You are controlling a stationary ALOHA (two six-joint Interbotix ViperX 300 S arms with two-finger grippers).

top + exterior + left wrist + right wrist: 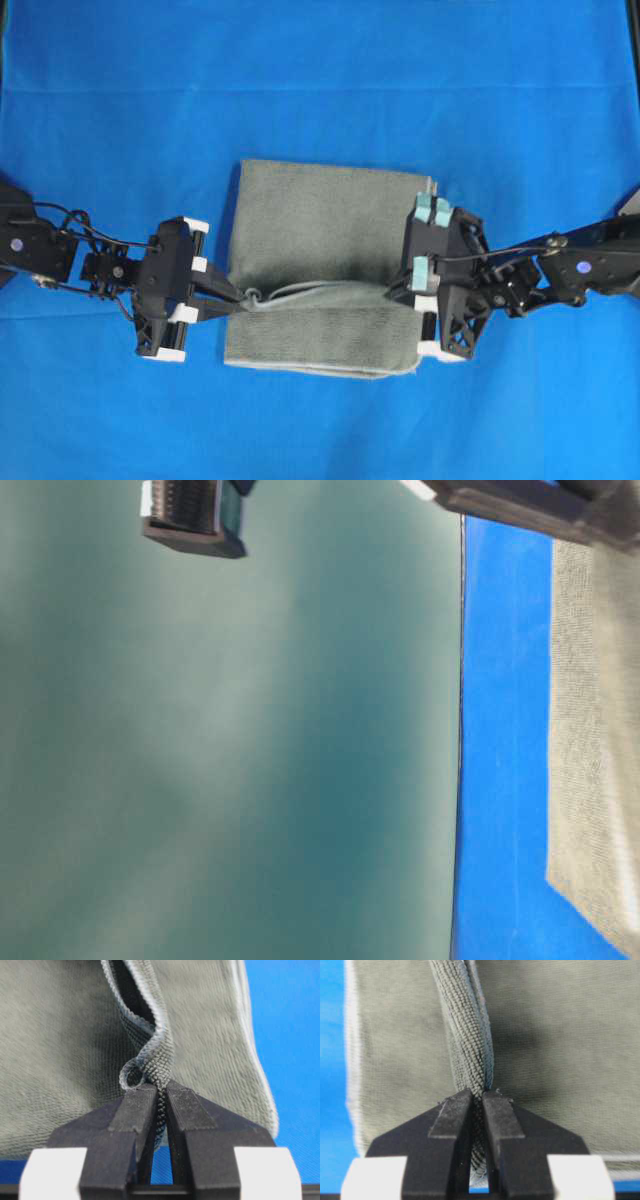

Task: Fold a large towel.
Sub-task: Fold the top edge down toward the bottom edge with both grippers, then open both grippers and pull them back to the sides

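Left gripper [238,297] is clenched on the towel [330,220], jaws pinching a bunched, hemmed edge at the cloth's left side; the left wrist view shows the hem looped just above the closed tips. Right gripper [392,292] is likewise clamped on a rolled ridge of the same cloth at its right side, seen tight between the jaws in the right wrist view.

Towel lies roughly mid-frame on the blue sheet [320,80], already doubled into a squarish block. A raised ridge of cloth runs between the two grips, across the lower part of the block, with a flat strip showing below it.

Step in hand, by judgement: a fold in progress, both arms carrying one edge together over the rest of the cloth.

Next move likely calls for both arms to travel evenly in the same direction, keeping the ridge taut, until the carried edge meets the far edge; then lower and let go together. Uneven travel could skew the fold.
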